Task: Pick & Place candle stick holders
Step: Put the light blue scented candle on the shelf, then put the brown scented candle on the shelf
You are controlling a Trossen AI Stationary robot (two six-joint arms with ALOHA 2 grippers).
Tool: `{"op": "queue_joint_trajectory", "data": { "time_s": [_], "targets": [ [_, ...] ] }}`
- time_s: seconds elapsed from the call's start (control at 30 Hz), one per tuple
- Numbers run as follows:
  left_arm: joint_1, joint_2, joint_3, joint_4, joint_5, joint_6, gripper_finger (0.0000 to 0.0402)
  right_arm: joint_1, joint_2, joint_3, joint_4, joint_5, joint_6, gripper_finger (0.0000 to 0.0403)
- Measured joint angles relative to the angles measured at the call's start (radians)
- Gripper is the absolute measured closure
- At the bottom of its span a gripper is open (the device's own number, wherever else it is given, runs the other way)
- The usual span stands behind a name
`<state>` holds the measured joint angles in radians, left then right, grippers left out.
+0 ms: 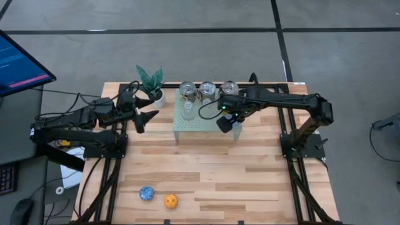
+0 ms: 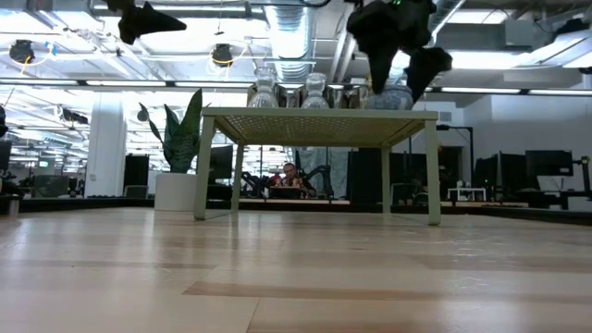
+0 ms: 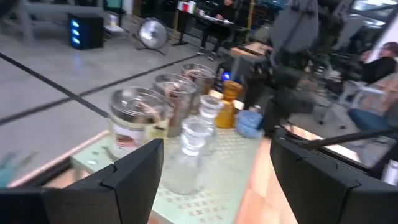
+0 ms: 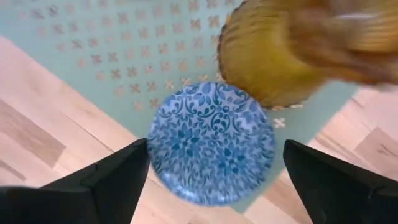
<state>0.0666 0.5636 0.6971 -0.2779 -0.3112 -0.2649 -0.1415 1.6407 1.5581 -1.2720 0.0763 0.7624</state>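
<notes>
While the left gripper (image 1: 139,120) waits open beside the potted plant (image 1: 150,84), the right gripper (image 4: 211,171) hangs open over a blue patterned candle holder (image 4: 211,142) on the perforated green stand (image 1: 194,123), beside an amber one (image 4: 280,53).

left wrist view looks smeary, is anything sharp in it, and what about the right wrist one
Left wrist view: motion-blurred throughout, the silver holders and clear glass ones smeared. Right wrist view: the blue patterned holder is fairly crisp, the amber glass holder beside it streaked and soft.
</notes>
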Motion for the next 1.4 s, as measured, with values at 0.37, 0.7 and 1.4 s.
{"op": "queue_joint_trajectory", "data": {
  "time_s": [0.37, 0.7, 1.4],
  "targets": [
    [-0.003, 0.008, 0.0, -0.095, 0.327, -0.157, 0.0105, 0.117, -0.219, 0.0, -0.011, 0.049, 0.099, 0.0049],
    [-0.155, 0.113, 0.0, -0.112, 0.417, -0.266, 0.0105, 0.333, -0.286, 0.0, -0.038, 0.2, 0.246, 0.0049],
    [-0.536, 0.461, 0.0, -0.106, 0.378, -0.562, 0.0105, 0.667, -0.126, -0.055, -0.022, 0.304, 0.469, 0.0049]
  ]
}}
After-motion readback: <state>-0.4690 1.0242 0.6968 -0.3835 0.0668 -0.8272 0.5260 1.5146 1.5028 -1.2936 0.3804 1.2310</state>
